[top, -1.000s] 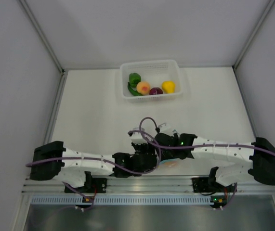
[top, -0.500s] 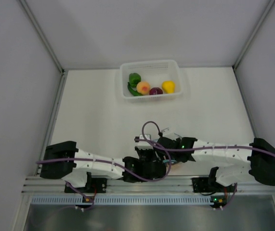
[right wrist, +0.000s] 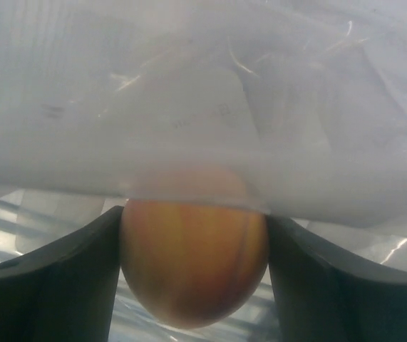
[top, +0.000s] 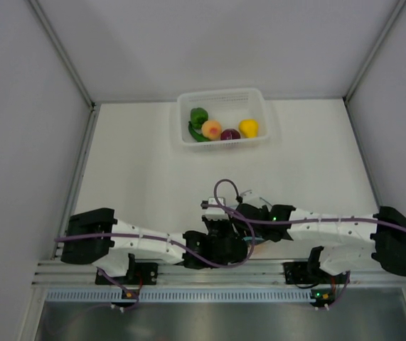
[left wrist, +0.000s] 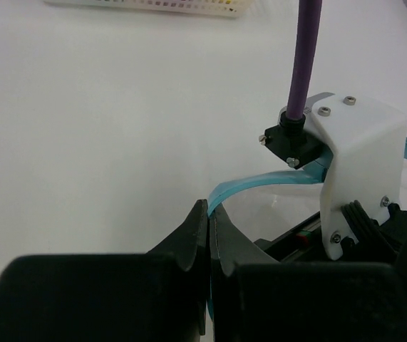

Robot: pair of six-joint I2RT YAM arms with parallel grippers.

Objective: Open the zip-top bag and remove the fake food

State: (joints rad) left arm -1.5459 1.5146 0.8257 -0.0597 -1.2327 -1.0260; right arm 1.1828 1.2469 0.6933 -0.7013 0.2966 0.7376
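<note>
The zip-top bag [left wrist: 274, 206] lies near the table's front edge; in the top view [top: 254, 242] the grippers hide most of it. My left gripper [left wrist: 208, 211] is shut on its light blue zip strip [left wrist: 260, 182]. My right gripper [right wrist: 194, 226] is shut on a peach-orange fruit [right wrist: 192, 263], with clear bag film [right wrist: 203, 107] draped over its top. In the top view the left gripper [top: 224, 240] and right gripper [top: 249, 219] are close together. Other fake food lies in the white basket: green pepper [top: 199, 115], green chili [top: 196, 135], peach fruit [top: 212, 129], purple piece [top: 230, 134], yellow pepper [top: 249, 128].
The white mesh basket [top: 222, 95] stands at the back middle of the table. Grey walls close in the left, right and back. A metal rail [top: 224, 273] runs along the near edge. The right arm's white wrist mount [left wrist: 360, 164] and purple cable [left wrist: 304, 57] are close to my left gripper.
The right gripper has moved a little toward the near edge, staying close to the left gripper over the bag. The basket and its contents have not moved.
</note>
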